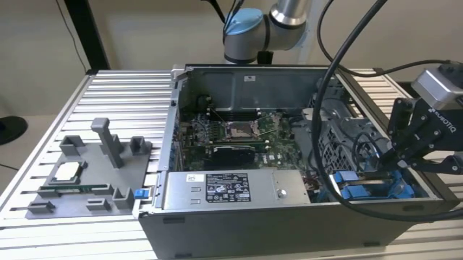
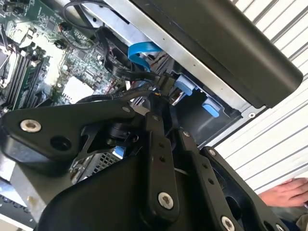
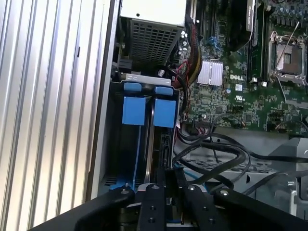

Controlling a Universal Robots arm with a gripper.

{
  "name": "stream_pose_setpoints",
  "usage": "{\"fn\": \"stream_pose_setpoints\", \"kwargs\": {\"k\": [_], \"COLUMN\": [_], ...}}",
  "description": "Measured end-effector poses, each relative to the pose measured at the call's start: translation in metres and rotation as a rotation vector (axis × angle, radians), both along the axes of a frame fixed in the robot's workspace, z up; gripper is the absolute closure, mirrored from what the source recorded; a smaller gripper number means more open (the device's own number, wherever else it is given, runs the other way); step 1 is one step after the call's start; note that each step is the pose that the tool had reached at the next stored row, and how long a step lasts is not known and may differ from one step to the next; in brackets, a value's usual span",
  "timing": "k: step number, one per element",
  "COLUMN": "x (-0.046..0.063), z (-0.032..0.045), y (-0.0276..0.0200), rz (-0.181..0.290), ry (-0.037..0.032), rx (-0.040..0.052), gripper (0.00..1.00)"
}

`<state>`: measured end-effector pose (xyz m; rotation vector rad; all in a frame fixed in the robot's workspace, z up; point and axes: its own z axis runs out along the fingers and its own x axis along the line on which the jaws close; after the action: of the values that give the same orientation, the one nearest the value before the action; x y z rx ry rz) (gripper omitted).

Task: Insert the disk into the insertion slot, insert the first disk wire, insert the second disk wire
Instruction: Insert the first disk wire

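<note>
Reaching into the grey blue-railed metal bay (image 1: 365, 190), exterior view's lower right, my clenched black gripper (image 1: 388, 160) may snag black cables (image 3: 216, 153).

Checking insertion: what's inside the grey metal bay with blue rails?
Two bright blue plastic tabs show inside the grey bay; the black gripper covers one end, hiding what lies there.

Soft, even light made the ribbed counter (image 1: 123, 97) gleam pale, while the computer case (image 1: 239, 86) lay shadowed inside.

PSU (image 1: 224, 189) – mobo (image 1: 233, 140), grey jig (image 1: 79, 201).
</note>
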<state>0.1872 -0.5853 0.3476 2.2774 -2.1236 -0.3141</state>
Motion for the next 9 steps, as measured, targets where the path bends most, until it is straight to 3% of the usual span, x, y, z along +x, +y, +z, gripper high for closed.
{"fn": "stream_pose_setpoints", "kwargs": {"k": [9], "x": [-0.0031], "z": [-0.0034], "y": [0.0003], "rz": [-0.021], "ry": [0.0], "rx": [0.0], "gripper": [1.0]}}
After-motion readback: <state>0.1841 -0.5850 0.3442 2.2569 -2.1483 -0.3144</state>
